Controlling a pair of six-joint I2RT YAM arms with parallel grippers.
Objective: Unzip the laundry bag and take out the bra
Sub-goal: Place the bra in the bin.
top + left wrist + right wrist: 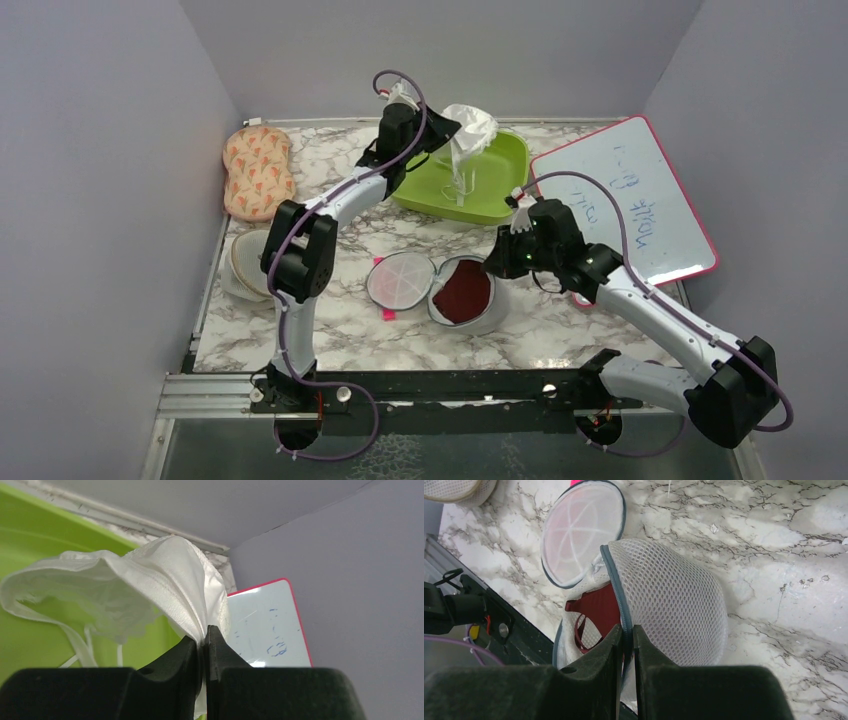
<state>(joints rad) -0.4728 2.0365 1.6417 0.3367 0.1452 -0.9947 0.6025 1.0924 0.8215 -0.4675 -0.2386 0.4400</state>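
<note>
From the top view, the laundry bag (403, 280) lies unzipped and open in the middle of the marble table (330, 330), its two halves side by side, with a red bra (466, 291) sitting in the right half. My right claw (495, 265) is down at that half's far edge. My left claw (447, 133) is up at the back, over a green tray (430, 190), with a white garment (470, 125) hanging from it; a whiteboard (620, 190) lies to the right. On the left wrist camera, the left claw (205, 635) is pressed together on a fold of the white garment (170, 575), thin straps dangling before the green tray (30, 540). On the right wrist camera, the right claw (626, 630) is pinching the laundry bag (674, 595) at its grey zip rim, the domed mesh half tipped up, the red bra (599, 607) showing inside.
</note>
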